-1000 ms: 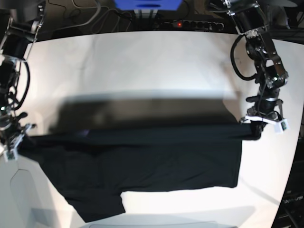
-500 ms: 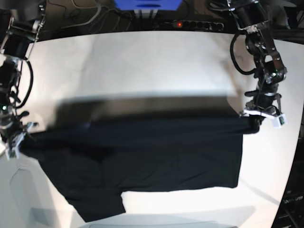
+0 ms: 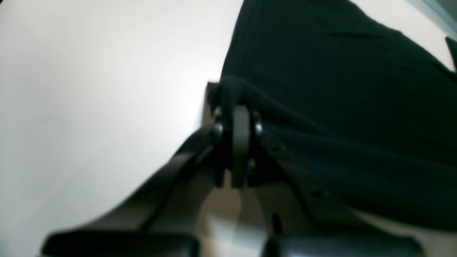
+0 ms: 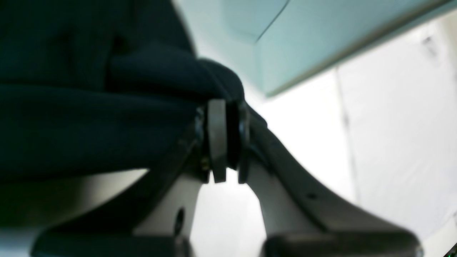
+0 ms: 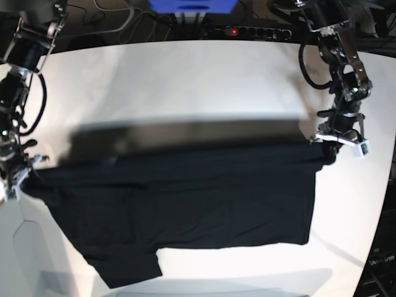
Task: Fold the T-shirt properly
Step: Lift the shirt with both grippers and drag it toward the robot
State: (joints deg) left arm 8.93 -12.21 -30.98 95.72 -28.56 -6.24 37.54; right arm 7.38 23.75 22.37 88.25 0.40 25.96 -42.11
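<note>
The black T-shirt hangs stretched between my two grippers above the white table, its lower part lying on the table near the front edge. No print shows. My left gripper is shut on the shirt's upper right corner; in the left wrist view the shirt is pinched in the gripper. My right gripper is shut on the upper left corner; in the right wrist view the bunched shirt sits in the gripper.
A power strip and cables lie beyond the table's far edge. The shirt casts a dark shadow band on the table behind it. Bare table lies beyond the shadow and to the right of the shirt.
Both grippers have drawn the shirt's top edge slightly toward the table's far side. The held edge is higher in view now and the shadow has shifted back with it.
</note>
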